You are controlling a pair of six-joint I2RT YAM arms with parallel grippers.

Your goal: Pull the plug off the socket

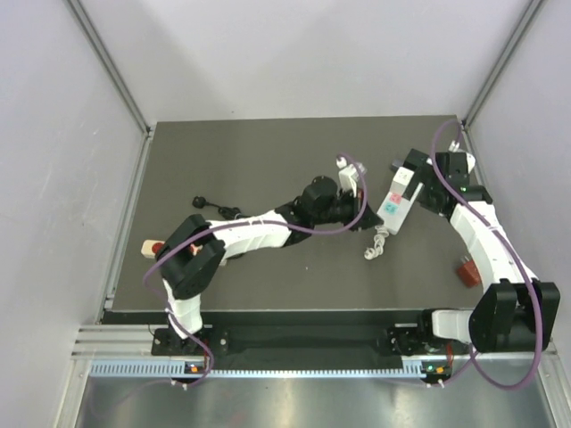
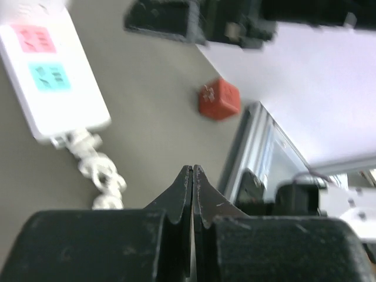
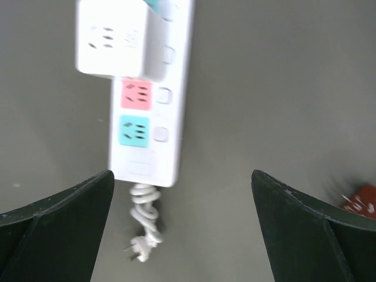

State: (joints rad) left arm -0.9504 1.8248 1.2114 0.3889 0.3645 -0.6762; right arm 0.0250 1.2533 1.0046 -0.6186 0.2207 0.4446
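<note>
Socket [image 1: 393,204]: on the right half of the table [image 1: 223,160], long axis running near-to-far, corded end toward the arm bases.
Plug [image 3: 114,39]: white block seated on it, beyond the pink face [image 3: 136,94].
Right pincer [image 3: 181,176]: spread wide, above the socket.
Left pincer [image 2: 192,171]: closed, empty, beside the cord [image 2: 97,170].

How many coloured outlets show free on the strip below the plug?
2: a pink outlet next to the plug, a cyan outlet nearer the cord. Others may be hidden.
</note>
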